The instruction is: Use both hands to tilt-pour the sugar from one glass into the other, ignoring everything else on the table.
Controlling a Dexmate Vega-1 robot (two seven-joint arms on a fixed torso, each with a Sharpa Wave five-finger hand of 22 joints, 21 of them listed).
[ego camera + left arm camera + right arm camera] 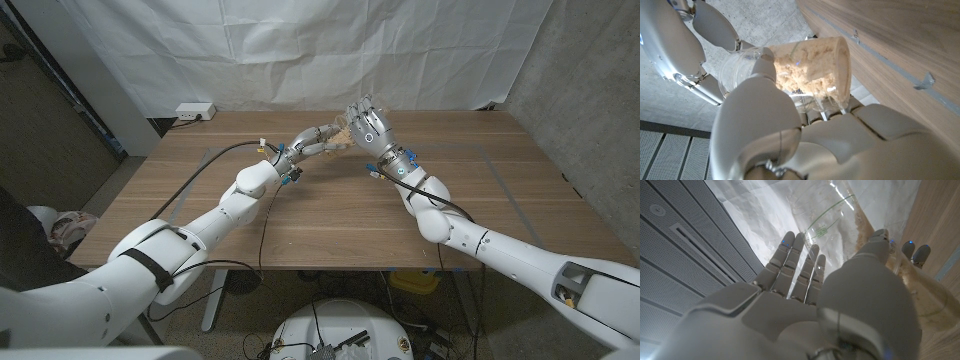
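Observation:
Above the table's far middle, my left hand [315, 140] grips a clear glass [810, 70] that lies tilted toward my right hand, brown sugar [812, 62] heaped inside it. Its mouth meets the rim of a second clear glass [735, 70]. My right hand [370, 125] holds that second glass [875, 255], fingers wrapped around its wall. Sugar [920, 295] lies along the inside of this glass. In the head view the two glasses [343, 135] show as a small tan patch between the hands. My own left hand [790, 140] and right hand [805, 300] hide the lower part of each glass.
The wooden table [330, 215] stretches toward me beneath both arms. A white cloth backdrop [300, 50] hangs behind it. A power strip [195, 111] lies past the far left corner, and a concrete wall [590, 90] stands to the right.

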